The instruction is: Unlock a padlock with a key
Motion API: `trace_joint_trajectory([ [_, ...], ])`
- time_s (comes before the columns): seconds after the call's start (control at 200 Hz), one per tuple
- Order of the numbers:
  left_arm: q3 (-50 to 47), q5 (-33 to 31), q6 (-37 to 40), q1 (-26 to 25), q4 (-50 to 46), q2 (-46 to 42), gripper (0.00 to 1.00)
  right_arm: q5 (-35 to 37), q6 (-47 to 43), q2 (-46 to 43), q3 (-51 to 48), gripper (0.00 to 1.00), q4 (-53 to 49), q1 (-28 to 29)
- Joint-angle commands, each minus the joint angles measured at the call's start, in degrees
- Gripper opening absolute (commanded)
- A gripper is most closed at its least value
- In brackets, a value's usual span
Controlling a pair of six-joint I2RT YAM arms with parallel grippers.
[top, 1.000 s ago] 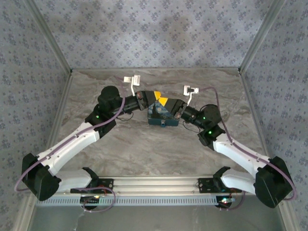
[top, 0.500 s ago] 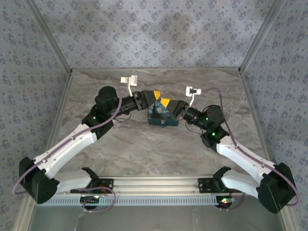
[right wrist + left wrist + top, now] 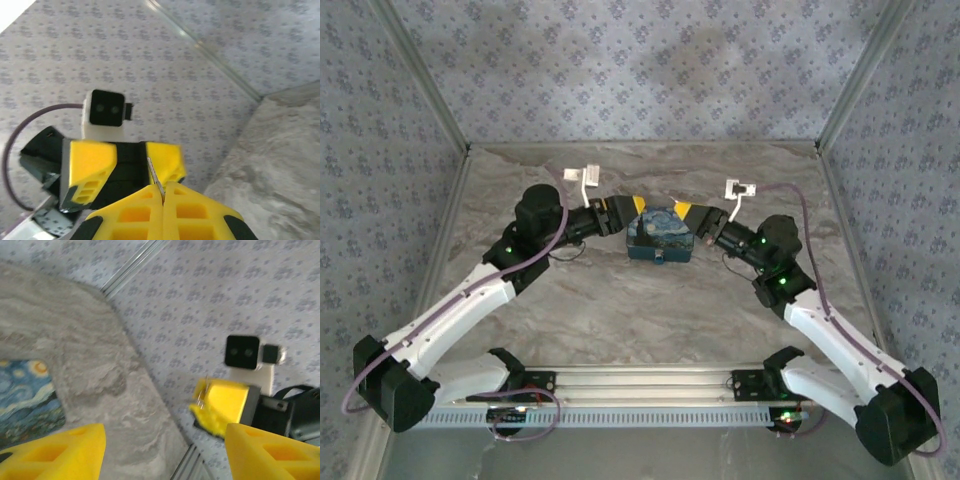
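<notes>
Yellow fingers of the left gripper, pressed together a second ago where the two arms met over the box, now stand well apart with nothing between them. The arm has drawn back to the left of the blue-and-yellow painted box. That box has not shifted on the marbled surface. A small dark nub at its near edge looks like the padlock, though it is too small to make out a shackle or keyhole. Further right, the right gripper has also backed away from above the box and stays clamped on the thin silvery key, whose free end sticks out toward the left arm. This looks like a handover just finished: the left side has let go, and the key rides with the right alone. The padlock appears untouched, so the unlocking itself is not yet begun. The key would next need bringing down and lining up with the lock.
</notes>
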Motion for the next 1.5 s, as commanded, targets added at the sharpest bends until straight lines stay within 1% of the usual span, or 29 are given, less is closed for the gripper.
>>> trace_joint_trajectory([
  [0.0, -4.2, -1.7, 2.4, 0.0, -5.9, -1.5, 0.64, 2.6, -8.4, -1.1, 3.7, 0.0, -15.6, -3.6],
  [0.13, -10.1, -4.0, 1.9, -0.4, -5.6, -2.7, 0.67, 6.4, -15.1, 0.2, 5.3, 0.0, -24.2, -6.4],
  [0.16, -11.3, -4.2, 1.8, -0.5, -5.3, -2.7, 0.68, 6.9, -15.2, 1.0, 5.5, 0.0, -25.2, -7.1],
  [0.175, -11.9, -4.4, 1.8, -0.6, -5.2, -2.7, 0.69, 7.2, -17.2, 1.3, 5.7, 0.0, -25.5, -7.5],
  [0.245, -14.1, -5.0, 1.8, -1.0, -4.7, -2.1, 0.71, 8.7, -19.2, 3.4, 6.3, 0.0, -26.4, -8.9],
  [0.425, -19.8, -5.7, 0.8, -2.2, 1.5, 1.6, 0.86, 12.3, -23.6, 11.9, 9.3, 0.0, -26.1, -10.6],
  [0.45, -20.3, -6.0, 0.6, -2.3, 2.7, 2.3, 0.9, 12.7, -24.0, 13.2, 9.8, 0.0, -26.0, -10.8],
  [0.47, -20.8, -6.2, 0.5, -2.5, 3.7, 2.9, 0.98, 12.8, -24.2, 14.5, 10.2, 0.0, -25.6, -11.0],
  [0.485, -21.1, -6.2, 0.5, -2.6, 4.5, 3.3, 0.99, 12.8, -24.2, 15.1, 10.3, 0.0, -25.4, -11.1],
  [0.56, -22.3, -6.8, 1.2, -3.2, 9.0, 5.8, 1.0, 13.9, -24.9, 19.7, 11.9, 0.0, -24.2, -11.5],
  [0.69, -24.2, -8.4, 4.9, -4.1, 18.3, 10.3, 1.0, 15.8, -25.6, 27.3, 15.1, 0.0, -22.9, -11.8],
  [0.755, -25.3, -6.4, 7.3, -4.1, 25.5, 13.3, 1.0, 16.4, -25.7, 31.1, 16.9, 0.0, -22.4, -11.9],
  [0.799, -25.4, -6.1, 8.7, -4.1, 28.2, 15.4, 1.0, 16.8, -25.8, 33.5, 18.2, 0.0, -22.3, -11.9],
  [0.919, -23.4, -4.4, 12.2, -4.2, 30.4, 20.9, 1.0, 17.4, -25.9, 39.2, 21.3, 0.0, -21.8, -12.0],
  [1.059, -21.5, -3.1, 13.6, -4.4, 34.4, 26.4, 1.0, 18.1, -25.9, 45.7, 25.3, 0.0, -22.4, -12.1],
  [1.219, -19.5, -4.7, 15.7, -4.7, 36.5, 31.6, 1.0, 17.6, -26.0, 51.4, 28.8, 0.0, -23.7, -12.1],
  [1.229, -19.4, -4.8, 15.8, -4.7, 36.5, 31.9, 1.0, 17.6, -26.0, 51.7, 30.6, 0.0, -23.8, -12.0],
  [1.259, -19.1, -5.3, 16.1, -4.7, 36.7, 32.8, 1.0, 17.6, -26.1, 52.2, 31.2, 0.0, -23.8, -12.1],
  [1.334, -18.7, -7.0, 16.8, -4.8, 37.7, 34.8, 1.0, 17.5, -26.1, 53.5, 32.0, 0.0, -23.9, -11.9],
  [1.494, -17.4, -7.8, 17.3, -5.0, 39.4, 38.8, 1.0, 16.9, -26.4, 55.7, 32.9, 0.0, -24.2, -11.5],
])
